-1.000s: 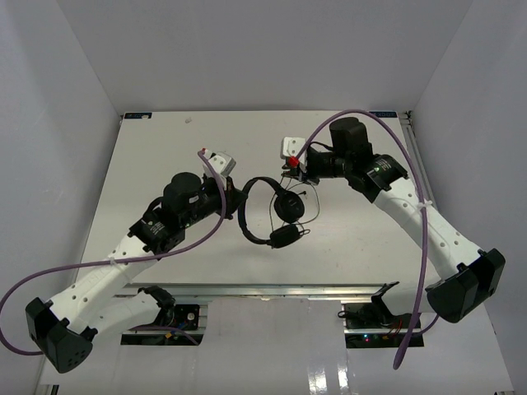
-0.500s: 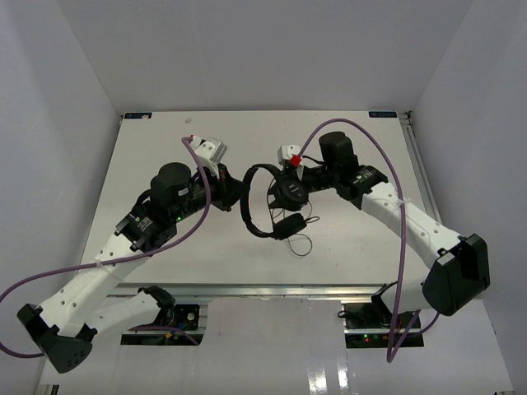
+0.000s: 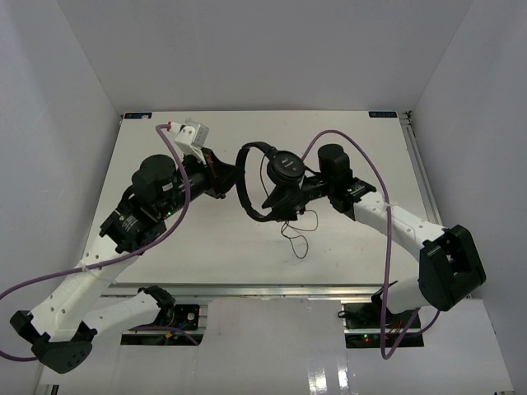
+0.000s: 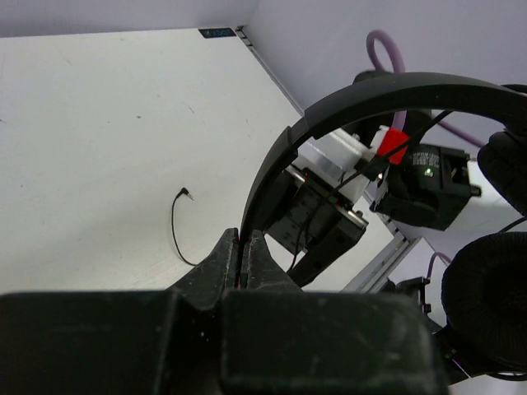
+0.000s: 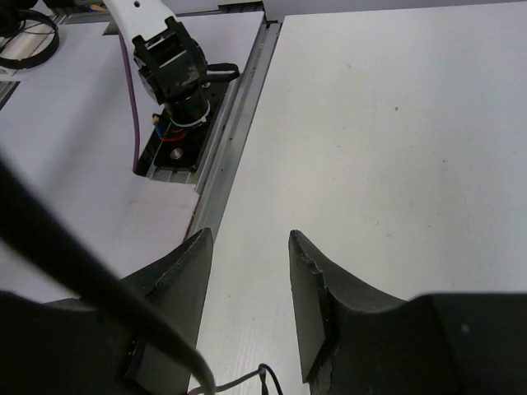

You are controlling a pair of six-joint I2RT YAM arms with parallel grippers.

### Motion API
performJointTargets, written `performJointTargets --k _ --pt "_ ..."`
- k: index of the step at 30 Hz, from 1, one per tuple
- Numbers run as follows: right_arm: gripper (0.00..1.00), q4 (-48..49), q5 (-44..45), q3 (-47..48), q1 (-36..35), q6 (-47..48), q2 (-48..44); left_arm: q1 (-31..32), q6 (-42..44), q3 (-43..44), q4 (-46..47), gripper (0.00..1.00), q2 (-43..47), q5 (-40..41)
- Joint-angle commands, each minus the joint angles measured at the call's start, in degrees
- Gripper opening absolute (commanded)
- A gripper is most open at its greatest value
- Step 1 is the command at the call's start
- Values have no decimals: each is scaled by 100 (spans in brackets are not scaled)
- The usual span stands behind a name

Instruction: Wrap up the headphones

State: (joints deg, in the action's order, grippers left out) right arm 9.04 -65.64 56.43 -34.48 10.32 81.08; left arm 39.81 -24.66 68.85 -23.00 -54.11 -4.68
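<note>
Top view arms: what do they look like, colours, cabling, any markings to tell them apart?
Both alike: the left arm and right arm have white links and black joint housings. A thick purple cable loops along each. Each wrist carries a white camera block; the right one shows a red tab. The left hand and right hand have black fingers.

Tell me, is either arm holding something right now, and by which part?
The left gripper, jaws shut, pinches the headphones by the thin headband, low on its arc. The right gripper holds nothing; its jaws stand open.
</note>
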Motion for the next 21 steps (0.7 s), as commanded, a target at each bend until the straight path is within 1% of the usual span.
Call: performJointTargets --k 1,4,8,12,15,17,18,21 --pt "48 1215 -328 -359 20 -711 34 -9 -358 491 78 0 193 577" --pt "48 1461 -333 -563 20 -844 14 -9 -438 661 56 0 212 966" --pt "46 1481 -338 -756 11 -844 -51 -12 -470 919 50 0 220 1557" --pt "38 1670 -391 -869 0 -1015 -103 -9 -534 1029 117 0 223 1999" --pt "32 1794 -453 -896 -21 -1167 -117 -9 -540 1057 193 0 217 2114" --pt "30 1732 -466 -906 -33 -1128 -136 -9 -532 1156 200 0 156 2182" --pt "31 1579 -446 -913 -47 -1079 -150 -9 -525 1184 193 0 142 2182" --pt "33 1014 -274 -885 -89 -410 -203 -9 -498 1337 191 0 101 2182"
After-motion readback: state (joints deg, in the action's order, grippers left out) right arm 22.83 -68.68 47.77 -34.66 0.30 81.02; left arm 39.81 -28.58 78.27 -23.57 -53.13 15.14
